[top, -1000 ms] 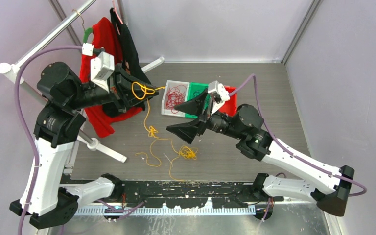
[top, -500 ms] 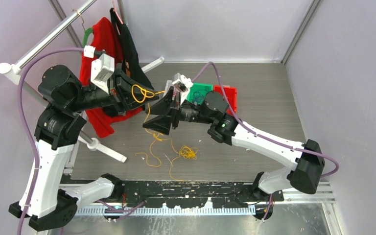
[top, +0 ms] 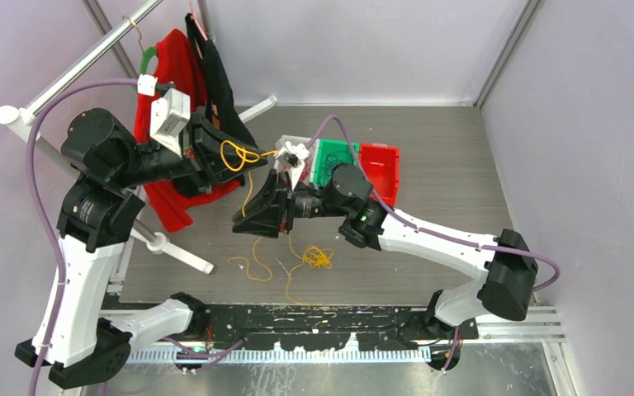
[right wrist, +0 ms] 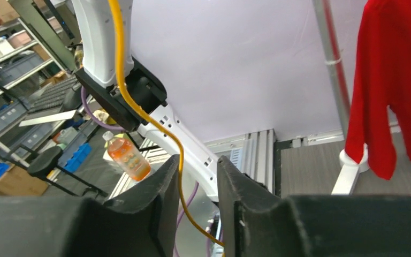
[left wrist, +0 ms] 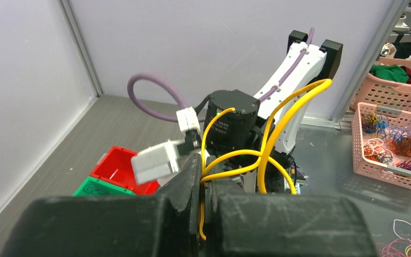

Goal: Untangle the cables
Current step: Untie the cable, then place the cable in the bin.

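Note:
My left gripper is held high at the left, shut on a looped yellow cable. From it a yellow strand hangs to the table and ends in a small yellow tangle. My right gripper has reached in from the right at this hanging strand. Its jaws stand narrowly apart with the strand running between them along the left finger, and a gap still shows. Red cables in the white bin are mostly hidden behind the right wrist.
A green bin and a red bin sit at the back centre. A clothes rack with a red garment stands at the left, its foot on the table. A pink basket of cables lies off the table.
My right arm swung left from the bins to the hanging yellow strand, and its jaws narrowed from wide open around it. The left gripper stayed shut and still.

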### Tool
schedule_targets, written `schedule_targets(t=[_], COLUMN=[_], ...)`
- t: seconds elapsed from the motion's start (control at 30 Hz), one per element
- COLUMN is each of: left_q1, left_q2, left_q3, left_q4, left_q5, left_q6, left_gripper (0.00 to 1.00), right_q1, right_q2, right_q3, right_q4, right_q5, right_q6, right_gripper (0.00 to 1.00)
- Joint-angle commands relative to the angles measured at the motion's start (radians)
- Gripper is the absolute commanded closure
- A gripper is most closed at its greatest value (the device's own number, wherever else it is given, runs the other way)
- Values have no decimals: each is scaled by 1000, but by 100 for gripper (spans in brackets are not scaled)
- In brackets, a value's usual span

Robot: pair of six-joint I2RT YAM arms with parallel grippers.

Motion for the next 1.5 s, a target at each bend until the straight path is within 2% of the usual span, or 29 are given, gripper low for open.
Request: schedule_targets(t=[0.0,0.5,0.83,1.0,1.07,1.17,1.27,1.47], left_q1=[-3,-3,-3,-4,-3,-4,-5,-3], left_q2=[0,64,106,105,100,89,72,41], left_q3=[55,239,337,336,326,296,259,179], left_q4=[39,23,30,24,21,18,18,35], left_q5=[-2,-14,-34,-33,-34,-34,-32,-31], left_q6=[-6,42,56,54,56,53,50,28], left_gripper=[100,100,100,100,100,100,100,100], right_q1=[11,12,12,12,12,11,13,12], right_q2=[-7,-146,-215,-258,-299,-389,-433,-386], right_q3=[-21,-398,-563,-557,-521,-457,-382,-222], right_q4=[71,14,-117,-186,-237,-271,-242,-216], right_q5=[1,142,213,252,303,371,365,244], right_q6=[44,55,21,-7,-35,-104,-152,-180], right_gripper=[69,75,61,59,45,29,19,17])
